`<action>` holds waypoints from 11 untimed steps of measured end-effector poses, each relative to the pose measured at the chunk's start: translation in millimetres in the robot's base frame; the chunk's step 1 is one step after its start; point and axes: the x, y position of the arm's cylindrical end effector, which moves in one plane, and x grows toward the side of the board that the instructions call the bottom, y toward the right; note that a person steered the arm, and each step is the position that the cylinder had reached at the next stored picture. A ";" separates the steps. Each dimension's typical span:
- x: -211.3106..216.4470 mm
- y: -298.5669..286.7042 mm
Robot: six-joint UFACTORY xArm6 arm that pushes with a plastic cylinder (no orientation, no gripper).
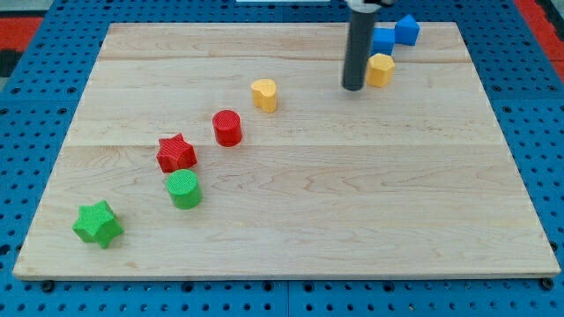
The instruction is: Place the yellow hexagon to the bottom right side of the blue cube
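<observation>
1. Far lower left of the frame: a green plastic star block (98,224) sits near the corner of the pale wooden bench (352,220), well out of play.
2. Moving right, a green plastic cylinder (184,188) with a red plastic star (176,152) just above it, then a red plastic cylinder (227,128) further up the diagonal.
3. Next along, a yellow plastic heart-like block (264,94), alone in the upper middle.
4. Now the action: my tip (353,87) is planted just left of the yellow plastic hexagon (380,70), close to it; contact I cannot tell. There is no hand here, only a rod, so nothing opens or grips.
5. The yellow hexagon lies directly below a blue plastic block (382,39), with a blue plastic triangular block at the upper right.
6. My read: the hexagon needs to travel right. A short, steady push from its left face, aimed through its centre, should slide it without spinning or nudging the blue pieces.
</observation>
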 end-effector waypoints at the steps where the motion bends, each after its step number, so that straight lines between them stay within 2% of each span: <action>1: -3.8 35.8; 2: -1.6 11.1; 3: -7.4 -48.1; 4: -25.2 -48.9; 6: -27.3 14.3; 7: -27.3 26.6; 11: -42.1 10.8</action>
